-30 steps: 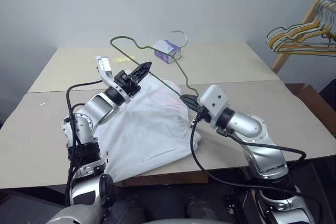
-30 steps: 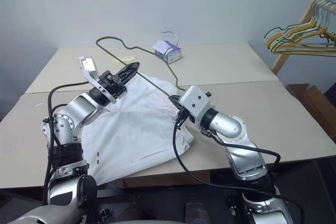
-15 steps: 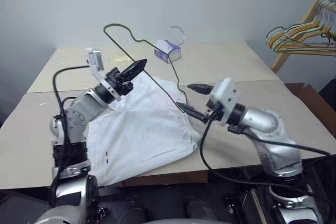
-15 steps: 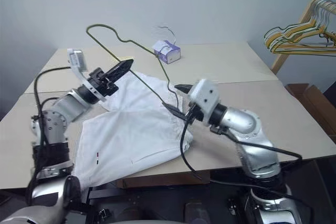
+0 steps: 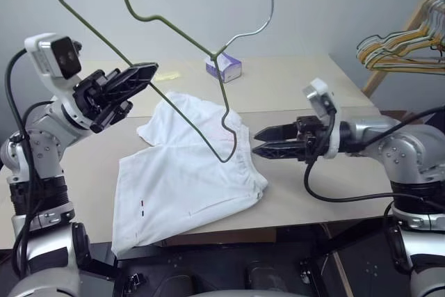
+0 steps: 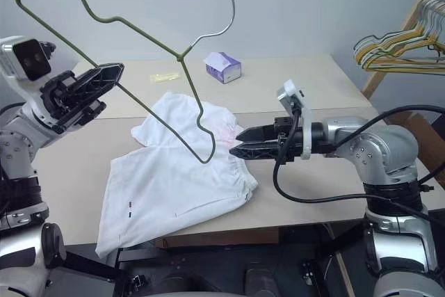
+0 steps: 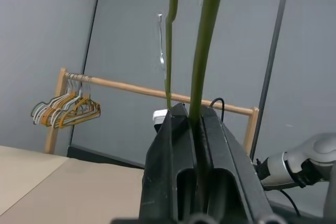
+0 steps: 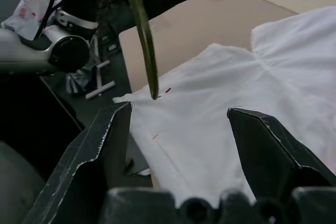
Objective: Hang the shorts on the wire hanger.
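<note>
We're holding the wire hanger (image 5: 177,39) clenched in L gripper (image 5: 142,74) — R gripper (image 5: 259,142) released, reaching w/ care for shorts (image 5: 188,172) waistband.

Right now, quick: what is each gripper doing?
Left gripper: fingers shut on the wire hanger, lifted above the shorts.
Right gripper: fingers open, holding nothing, beside the shorts' waistband.

shorts (image 5: 186,172) – soft white cloth | wire hanger (image 5: 182,39) – matt green, silvery hook
</note>
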`<action>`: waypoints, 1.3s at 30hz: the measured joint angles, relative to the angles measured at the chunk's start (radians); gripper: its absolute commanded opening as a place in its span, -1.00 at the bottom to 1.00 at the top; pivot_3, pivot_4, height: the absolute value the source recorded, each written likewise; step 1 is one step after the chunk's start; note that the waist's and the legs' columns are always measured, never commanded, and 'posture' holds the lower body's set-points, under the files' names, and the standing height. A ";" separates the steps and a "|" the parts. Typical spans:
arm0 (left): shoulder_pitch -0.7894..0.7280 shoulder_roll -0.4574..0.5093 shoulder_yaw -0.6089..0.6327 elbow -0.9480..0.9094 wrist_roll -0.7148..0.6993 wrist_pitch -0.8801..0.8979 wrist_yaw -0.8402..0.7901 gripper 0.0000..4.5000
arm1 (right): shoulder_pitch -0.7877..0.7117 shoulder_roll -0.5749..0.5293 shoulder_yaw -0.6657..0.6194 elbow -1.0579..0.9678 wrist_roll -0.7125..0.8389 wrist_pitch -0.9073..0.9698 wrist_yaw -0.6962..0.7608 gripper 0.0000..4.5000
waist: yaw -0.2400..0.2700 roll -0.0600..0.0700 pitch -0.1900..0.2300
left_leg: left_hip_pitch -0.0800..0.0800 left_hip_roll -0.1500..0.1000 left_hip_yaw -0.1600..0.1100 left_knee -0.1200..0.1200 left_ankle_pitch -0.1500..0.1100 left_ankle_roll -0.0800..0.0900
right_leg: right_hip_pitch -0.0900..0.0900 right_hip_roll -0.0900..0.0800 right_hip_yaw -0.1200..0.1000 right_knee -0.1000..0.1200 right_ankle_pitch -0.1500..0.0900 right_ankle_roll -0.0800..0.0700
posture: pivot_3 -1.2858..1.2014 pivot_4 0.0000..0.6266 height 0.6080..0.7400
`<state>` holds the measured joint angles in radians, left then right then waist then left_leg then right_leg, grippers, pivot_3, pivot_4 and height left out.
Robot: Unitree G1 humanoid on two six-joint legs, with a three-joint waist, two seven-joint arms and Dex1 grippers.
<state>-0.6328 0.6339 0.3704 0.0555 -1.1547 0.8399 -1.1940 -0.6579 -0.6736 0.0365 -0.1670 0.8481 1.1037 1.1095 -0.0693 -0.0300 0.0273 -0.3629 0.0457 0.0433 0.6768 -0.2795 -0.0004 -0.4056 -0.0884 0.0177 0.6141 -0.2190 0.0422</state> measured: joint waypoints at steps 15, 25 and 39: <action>0.000 -0.048 0.001 -0.017 0.010 -0.027 0.010 -1.00 | -0.094 0.144 0.069 0.021 0.019 0.049 -0.042 0.55 | 0.000 0.000 0.000 | -0.005 0.000 -0.002 0.002 0.000 0.000 | -0.004 0.000 -0.002 0.000 0.001 0.001 | 0.00 -1.00 1.00; 0.007 -0.072 0.001 -0.021 0.010 -0.030 0.007 -1.00 | -0.111 0.169 0.069 0.042 0.020 0.061 -0.065 -0.47 | 0.000 0.000 0.000 | -0.005 0.000 -0.002 0.002 0.000 0.000 | -0.004 0.000 -0.002 0.001 0.001 0.001 | 0.00 -1.00 1.00; 0.050 -0.090 -0.036 -0.035 0.077 -0.094 0.007 -0.07 | -0.111 0.182 0.070 0.050 0.022 0.064 -0.092 -1.00 | 0.000 0.000 0.000 | -0.005 0.000 -0.002 0.002 0.000 0.000 | -0.004 0.000 -0.002 0.001 0.001 0.001 | -0.01 -1.00 1.00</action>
<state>-0.5829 0.5436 0.3345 0.0201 -1.0781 0.7464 -1.1871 -0.7693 -0.4914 0.1060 -0.1166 0.8701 1.1676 1.0175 -0.0698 -0.0299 0.0273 -0.3681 0.0455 0.0410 0.6789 -0.2794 -0.0005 -0.4092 -0.0885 0.0154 0.6151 -0.2179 0.0429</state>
